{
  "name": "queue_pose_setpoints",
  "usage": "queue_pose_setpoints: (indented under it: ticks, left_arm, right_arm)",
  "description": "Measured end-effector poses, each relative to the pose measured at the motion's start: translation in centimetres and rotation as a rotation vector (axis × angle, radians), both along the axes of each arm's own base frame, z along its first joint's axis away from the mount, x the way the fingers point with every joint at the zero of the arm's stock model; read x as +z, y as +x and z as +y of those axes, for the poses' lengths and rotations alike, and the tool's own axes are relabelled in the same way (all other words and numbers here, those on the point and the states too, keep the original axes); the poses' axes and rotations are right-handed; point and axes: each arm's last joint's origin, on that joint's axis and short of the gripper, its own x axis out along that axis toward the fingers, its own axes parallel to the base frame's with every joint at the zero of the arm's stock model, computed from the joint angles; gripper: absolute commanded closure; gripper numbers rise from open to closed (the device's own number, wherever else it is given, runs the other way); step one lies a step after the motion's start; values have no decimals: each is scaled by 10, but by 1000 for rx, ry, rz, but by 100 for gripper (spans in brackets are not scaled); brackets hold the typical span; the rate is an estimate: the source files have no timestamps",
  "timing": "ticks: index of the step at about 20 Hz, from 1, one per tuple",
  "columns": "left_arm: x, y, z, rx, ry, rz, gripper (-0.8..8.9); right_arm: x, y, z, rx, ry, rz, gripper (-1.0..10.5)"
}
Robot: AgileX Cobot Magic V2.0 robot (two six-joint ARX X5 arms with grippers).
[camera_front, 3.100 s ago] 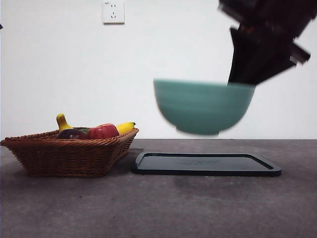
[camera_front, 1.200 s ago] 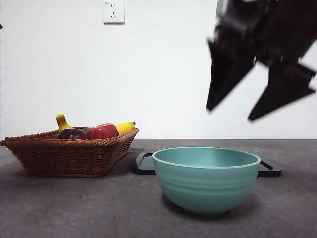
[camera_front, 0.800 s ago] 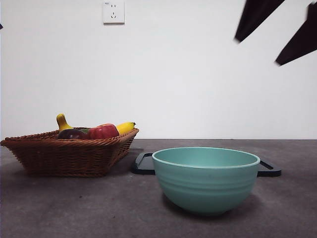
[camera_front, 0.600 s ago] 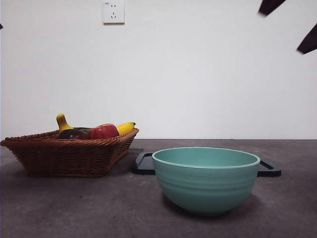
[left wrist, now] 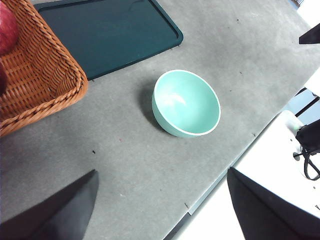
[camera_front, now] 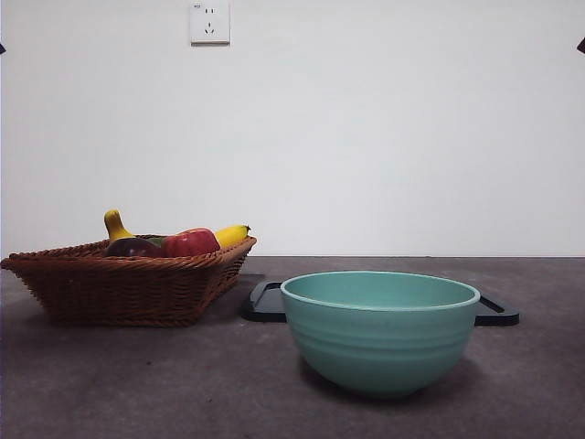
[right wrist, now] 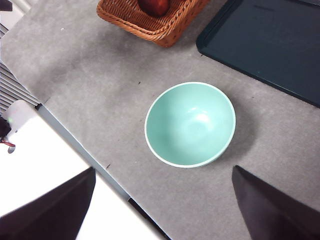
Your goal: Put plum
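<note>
Open air over the table, three low obstacles on it

The teal bowl (camera_front: 380, 331) stands alone near the tabletop's (camera_front: 137, 384) front edge, mouth up and unblocked, bare surface all round it. Behind it lies the flat dark tray (camera_front: 265, 304), too low to hinder a pass. The wicker basket (camera_front: 119, 285) sits toward the left edge, just beside the tray; its fruit, among it the plum (camera_front: 134, 247), rises just above the rim and is reachable from above. Both grippers hang high, jaws spread.
</note>
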Motion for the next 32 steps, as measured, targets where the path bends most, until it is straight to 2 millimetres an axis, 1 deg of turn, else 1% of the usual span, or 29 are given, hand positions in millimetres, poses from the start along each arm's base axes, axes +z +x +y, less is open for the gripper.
queue_pose_setpoints:
  ticks: [1, 2, 4, 5, 6, 26, 29, 31, 32]
  left_arm:
    - [0, 0, 0, 0, 0, 0, 416]
    - [0, 0, 0, 0, 0, 0, 460]
    - [0, 0, 0, 0, 0, 0, 631]
    - [0, 0, 0, 0, 0, 0, 715]
    - [0, 0, 0, 0, 0, 0, 799]
    - [0, 0, 0, 0, 0, -2, 806]
    - [5, 3, 0, 8, -4, -81, 806]
    - [16, 2, 7, 79, 23, -262, 806]
    - [23, 2, 13, 165, 38, -391, 807]
  right_arm:
    - [0, 0, 0, 0, 0, 0, 549]
    - [0, 0, 0, 0, 0, 1, 623]
    - [0, 0, 0, -1, 1, 1, 871]
    - [0, 0, 0, -1, 1, 1, 945]
    - [0, 0, 0, -1, 1, 0, 942]
    - [1, 1, 0, -2, 7, -10, 942]
    - [1, 1, 0, -2, 7, -10, 942]
    - [1, 1, 0, -2, 7, -10, 942]
    - [1, 1, 0, -3, 7, -10, 942]
